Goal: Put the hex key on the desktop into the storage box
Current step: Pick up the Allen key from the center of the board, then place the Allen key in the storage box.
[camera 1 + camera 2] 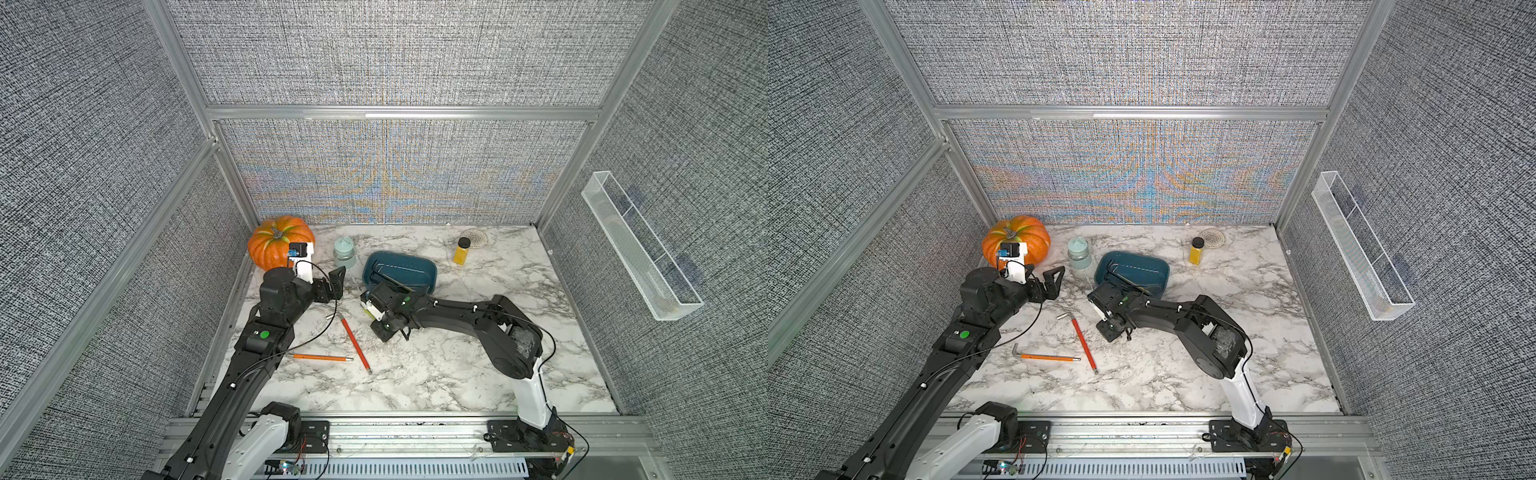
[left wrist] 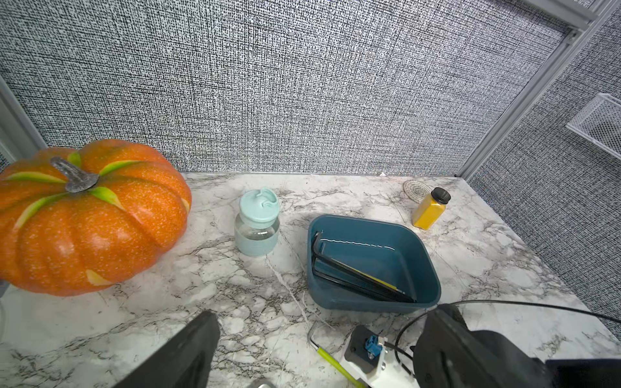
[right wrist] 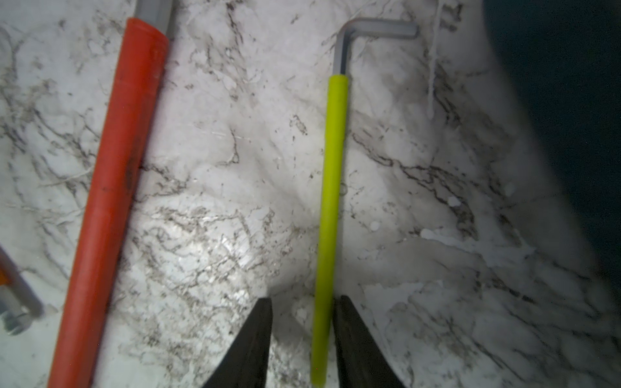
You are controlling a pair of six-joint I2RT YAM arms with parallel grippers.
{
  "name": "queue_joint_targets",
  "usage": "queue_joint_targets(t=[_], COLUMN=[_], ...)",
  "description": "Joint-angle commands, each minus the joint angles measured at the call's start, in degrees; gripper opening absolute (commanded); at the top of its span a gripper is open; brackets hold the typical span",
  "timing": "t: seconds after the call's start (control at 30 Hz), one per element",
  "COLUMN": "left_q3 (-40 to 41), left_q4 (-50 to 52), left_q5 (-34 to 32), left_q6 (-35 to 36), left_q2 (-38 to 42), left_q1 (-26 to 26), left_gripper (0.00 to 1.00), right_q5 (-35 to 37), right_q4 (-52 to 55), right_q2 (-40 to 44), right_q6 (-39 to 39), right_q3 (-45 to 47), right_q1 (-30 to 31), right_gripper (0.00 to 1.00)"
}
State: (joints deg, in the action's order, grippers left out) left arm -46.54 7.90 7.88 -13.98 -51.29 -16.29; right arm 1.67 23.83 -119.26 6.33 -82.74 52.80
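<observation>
Jaws astride lime-sleeved hex key (image 3: pixel 331 201)

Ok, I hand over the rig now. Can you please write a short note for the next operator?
Left gripper: open, empty.
Right gripper: open, fingers either side of the yellow-green hex key, not yet clamped.
Storage box: on the table, beyond the right gripper; black hex keys lie inside.
Done: those black ones.
Left: the yellow-green hex key, the red hex key and the orange hex key, all on the table.
</observation>
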Motion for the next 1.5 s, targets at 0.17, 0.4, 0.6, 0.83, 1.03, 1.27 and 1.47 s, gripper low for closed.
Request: queue_joint_targets(t=[0.17, 0.4, 0.6, 0.83, 1.03, 1.27, 1.47], left_q3=[-0.5, -0.4, -0.5, 1.0, 1.0, 0.9, -0.9], left_q4=[-0.4, -0.4, -0.6, -2.7, -2.5, -2.3, 0.0], left_q5=[0.1, 0.2, 0.0, -3.0, -3.0, -0.7, 3.2], left_q6=[0.4, 0.4, 0.3, -1.9, -1.9, -2.1, -2.1], left_q2=[0.0, 0.1, 0.5, 2.9, 3.1, 1.7, -1.4], left_q1=[0.0, 0.0, 0.0, 0.0, 0.0, 0.0, 0.0], left_gripper=[1.00, 1.00, 1.00, 1.00, 1.00, 1.00, 1.00], right_q5=[1.3, 1.9, 2.9, 4.6, 5.2, 2.7, 2.2], right_q4=[0.6, 0.8, 0.5, -0.1, 1.1, 3.7, 8.4], right_q2=[-0.6, 0.2, 3.7, 9.1, 12.2, 12.2, 6.6], right_q6=[0.9, 0.8, -0.4, -3.4, -4.9, -9.5, -16.0], right_q3=[0.4, 0.9, 0.5, 0.8, 0.0, -5.0, -10.6], right_q1=[0.0, 0.0, 0.0, -0.6, -2.6, -11.0, -16.6], right_gripper=[0.13, 0.00, 0.00, 0.00, 0.00, 0.00, 0.00])
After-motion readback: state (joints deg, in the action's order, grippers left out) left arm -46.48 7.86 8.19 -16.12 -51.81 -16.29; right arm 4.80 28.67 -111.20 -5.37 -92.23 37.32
